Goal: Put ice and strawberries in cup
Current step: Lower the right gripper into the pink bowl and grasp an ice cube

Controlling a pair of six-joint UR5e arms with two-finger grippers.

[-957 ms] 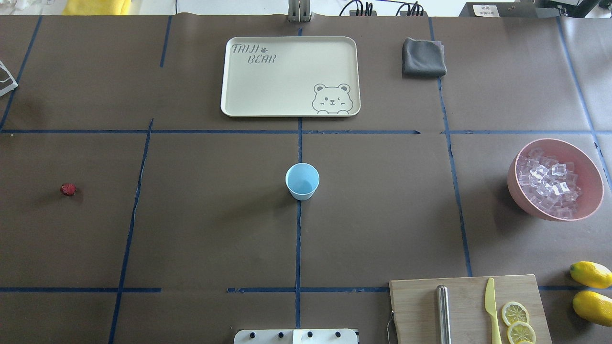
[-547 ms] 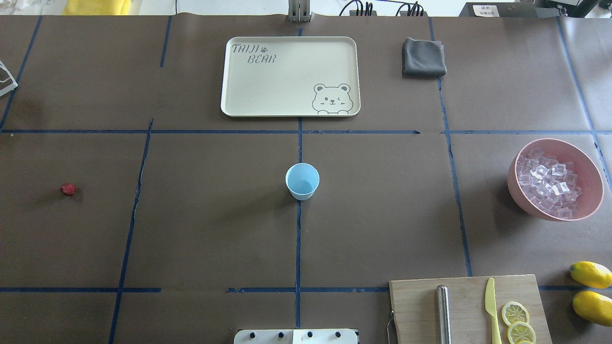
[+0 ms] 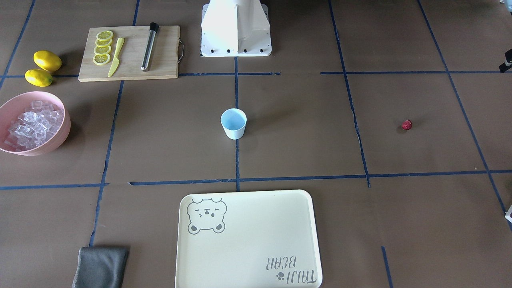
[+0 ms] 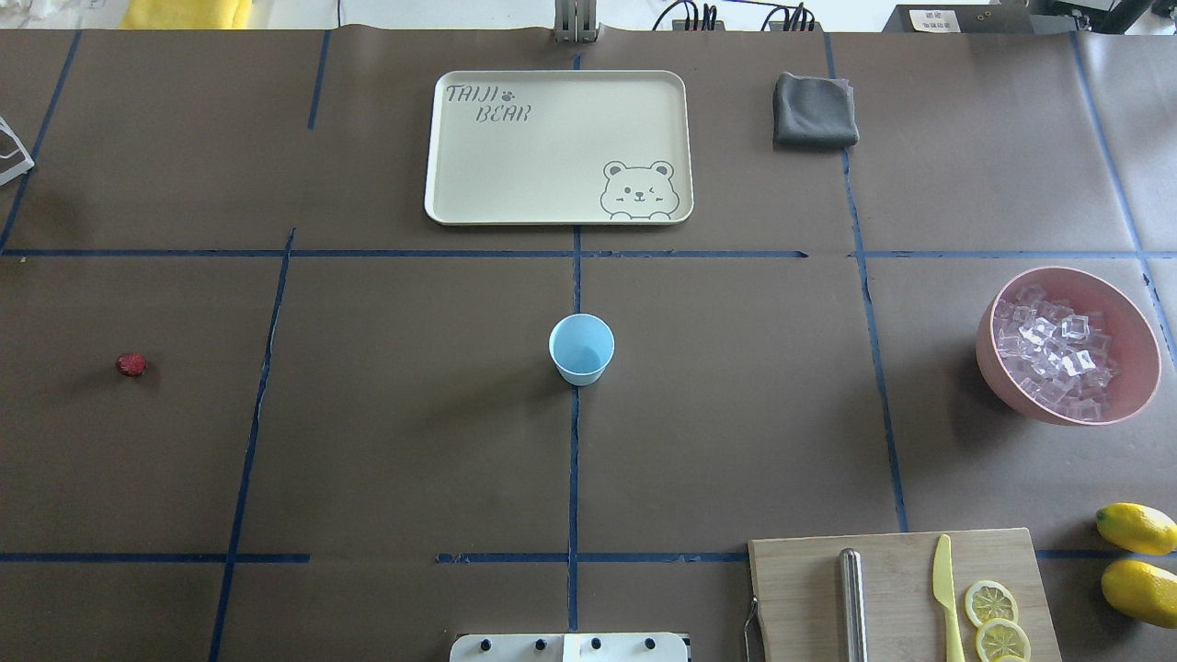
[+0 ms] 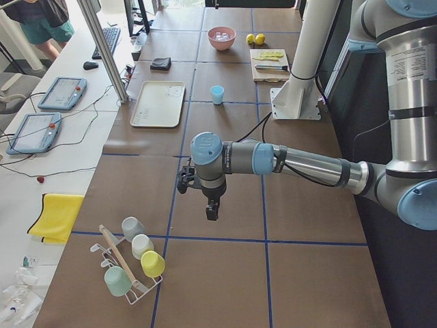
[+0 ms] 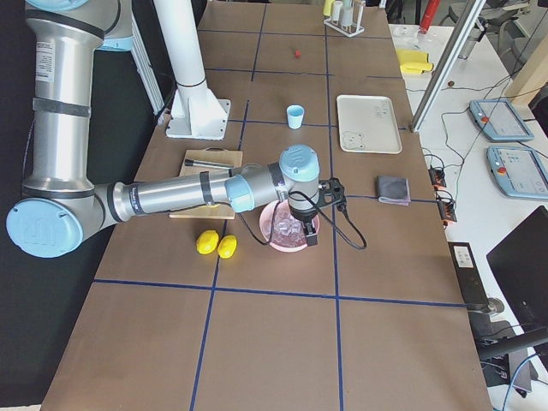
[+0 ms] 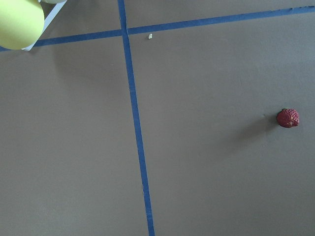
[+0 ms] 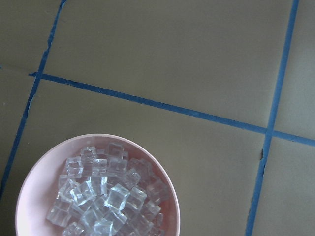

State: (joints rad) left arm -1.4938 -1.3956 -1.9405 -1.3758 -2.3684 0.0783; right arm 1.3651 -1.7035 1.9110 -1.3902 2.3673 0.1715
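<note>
Standing upright at the middle of the surface: the cup, a pale blue tapered tumbler with a round rim and no handle, set on a blue tape line. Its inside shows plain blue wall and floor.

Clock read from the cup in the overhead view, 12 pointing away from the robot.
- Strawberry: 9 o'clock, well apart, alone on the brown surface. Tiny, dark red, bumpy. In the left wrist view it sits at the frame's 3 o'clock, with a speck of green at the top.
- Ice: 3 o'clock, well apart. Many small clear glassy cubes heaped in a pink bowl.
- Cream tray: 12 o'clock, with a bear print.
- Cutting board: 4 o'clock.

Hard to make out:
- Left gripper: seen only from the table's end, small and dark, pointing down above the surface. Cannot tell whether its jaws are spread or pressed together.
- Right gripper: seen only from the other end, hanging over the pink bowl and covering part of it. Its jaws cannot be judged either.
- In the right wrist view the frame's lower edge cuts the bowl and its heap of cubes.
- In the overhead view the lower edge cuts the cutting board.
</note>
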